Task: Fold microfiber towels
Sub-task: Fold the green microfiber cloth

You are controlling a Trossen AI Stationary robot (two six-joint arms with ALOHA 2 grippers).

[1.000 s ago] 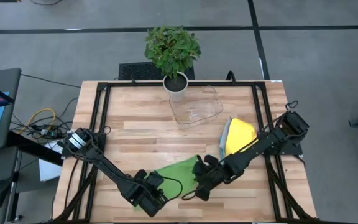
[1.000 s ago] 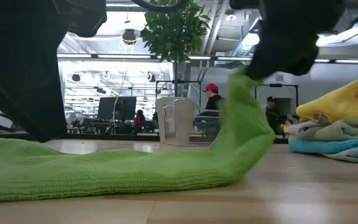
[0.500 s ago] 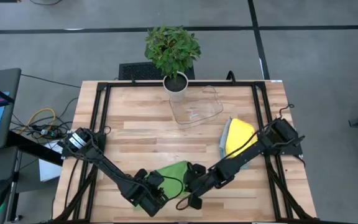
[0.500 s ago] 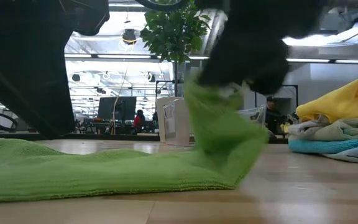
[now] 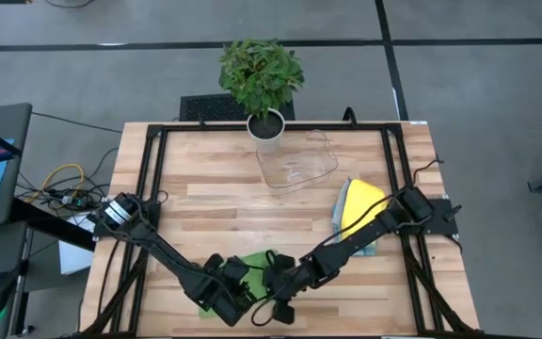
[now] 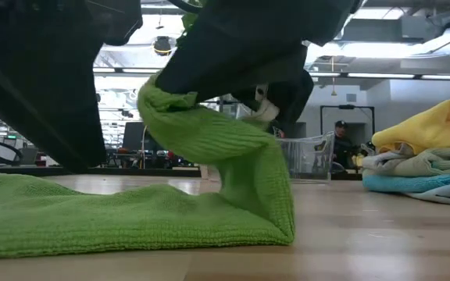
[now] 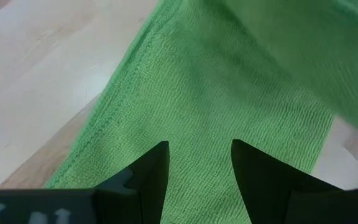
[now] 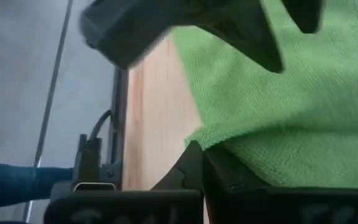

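Green towel: near edge of table, centre-left, one edge lifted and folded over.
Right gripper: pinching the lifted edge.
Left gripper: fingers apart, hovering just above the towel.

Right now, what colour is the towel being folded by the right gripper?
Bright green towel, pinched by the right gripper; clearest in the low view.

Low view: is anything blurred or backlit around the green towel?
Low view: green towel sharp, both arms dark silhouettes against bright room lights. Right wrist view: the other arm blurred, right gripper shut on the towel's edge. High view: evenly lit.
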